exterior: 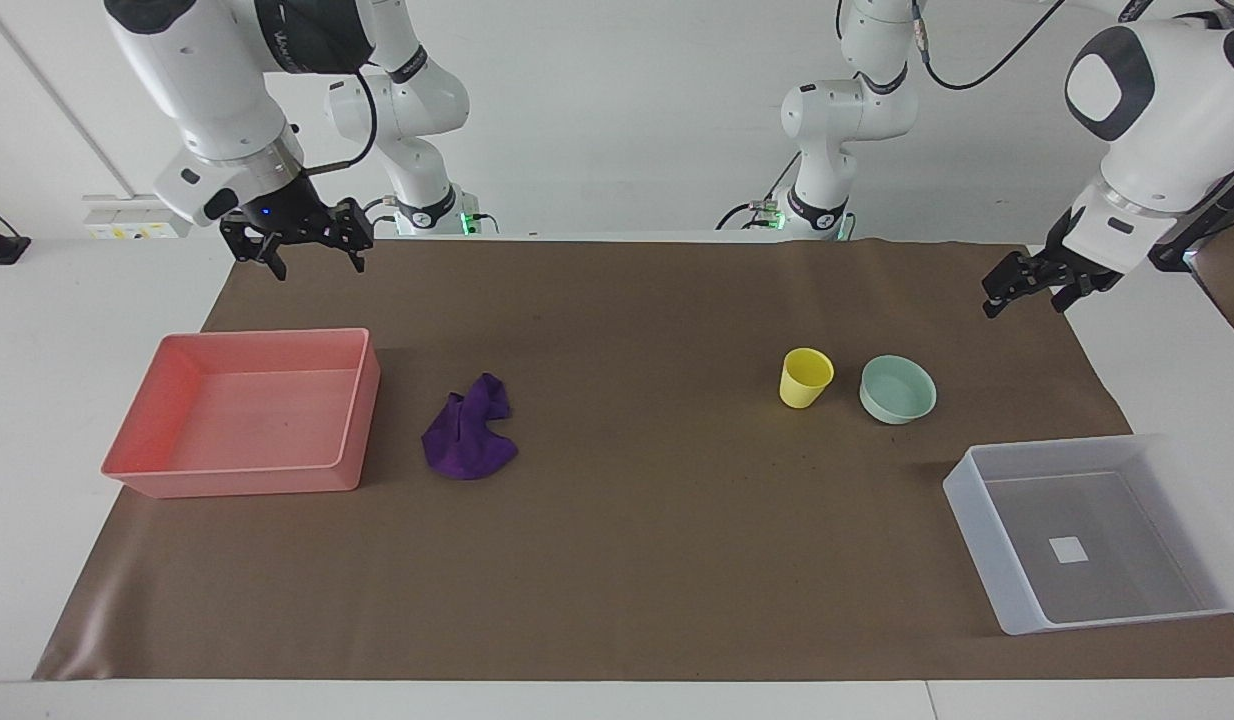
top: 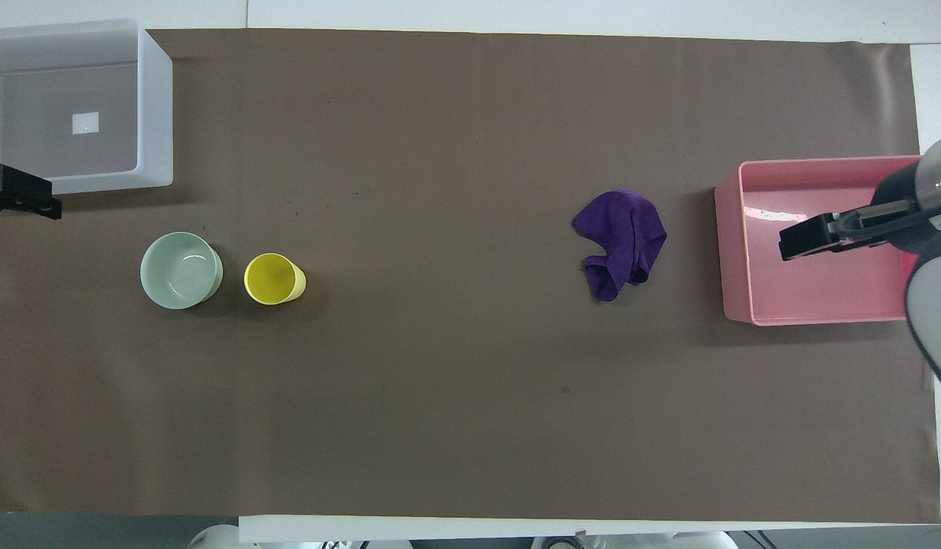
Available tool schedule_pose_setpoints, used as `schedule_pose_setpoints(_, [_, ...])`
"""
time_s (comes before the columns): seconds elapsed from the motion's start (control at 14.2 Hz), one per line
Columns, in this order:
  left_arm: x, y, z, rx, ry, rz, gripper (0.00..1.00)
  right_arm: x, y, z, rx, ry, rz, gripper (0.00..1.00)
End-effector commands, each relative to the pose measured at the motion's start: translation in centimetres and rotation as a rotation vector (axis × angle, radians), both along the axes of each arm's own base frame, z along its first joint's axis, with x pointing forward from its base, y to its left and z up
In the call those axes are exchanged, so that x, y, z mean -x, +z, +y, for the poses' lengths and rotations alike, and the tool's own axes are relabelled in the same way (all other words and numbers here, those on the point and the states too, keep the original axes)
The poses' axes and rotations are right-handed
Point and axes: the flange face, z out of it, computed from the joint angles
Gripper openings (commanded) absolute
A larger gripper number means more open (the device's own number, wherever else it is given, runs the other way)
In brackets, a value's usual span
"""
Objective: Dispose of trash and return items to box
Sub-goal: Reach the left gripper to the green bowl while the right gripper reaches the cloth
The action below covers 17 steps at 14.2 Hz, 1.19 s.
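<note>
The purple rag (exterior: 467,440) lies crumpled on the brown mat beside the pink tray (exterior: 355,420); it also shows in the overhead view (top: 621,240). The yellow cup (exterior: 805,378) stands upright next to the mint-green bowl (exterior: 897,390), both toward the left arm's end. The translucent box (exterior: 977,510) holds only its white label and lies farther from the robots than the bowl. My right gripper (exterior: 315,262) is open and empty, raised over the pink tray (top: 733,252). My left gripper (exterior: 1025,298) is open and empty, raised over the mat's edge by the box (top: 156,114).
The brown mat (exterior: 637,560) covers most of the white table. The pink tray has nothing in it. Both arm bases stand at the robots' edge of the table.
</note>
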Motion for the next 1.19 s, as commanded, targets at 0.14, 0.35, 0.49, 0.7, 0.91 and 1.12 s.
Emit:
schedule_pose_setpoints(0.14, [6.2, -12.2, 0.0, -0.002, 0.063, -0.005, 1.0, -2.5, -8.5, 3.6, -0.011, 0.053, -0.031, 0.99])
schedule_pose_setpoints(0.35, [8.1, -17.9, -0.4, -0.004, 0.077, 0.017, 1.0, -4.5, -14.3, 5.0, -0.004, 0.06, -0.047, 0.99])
schedule_pose_setpoints(0.49, [7.2, -21.5, -0.6, -0.003, 0.076, -0.032, 0.97, -5.6, -17.9, 6.0, -0.008, 0.053, -0.105, 0.99])
schedule_pose_setpoints(0.7, [7.6, -23.6, -1.9, -0.007, 0.118, -0.012, 0.0, -5.9, -21.7, 9.0, -0.005, 0.049, -0.111, 0.96])
schedule_pose_setpoints(0.91, [7.0, -22.9, -2.0, -0.007, 0.12, -0.01, 0.0, -5.0, -24.8, 10.2, -0.001, 0.029, -0.102, 0.91])
schedule_pose_setpoints(1.12, [6.7, -20.0, -2.0, -0.021, 0.115, 0.064, 0.0, -4.0, -26.1, 10.3, -0.006, 0.035, -0.118, 0.71])
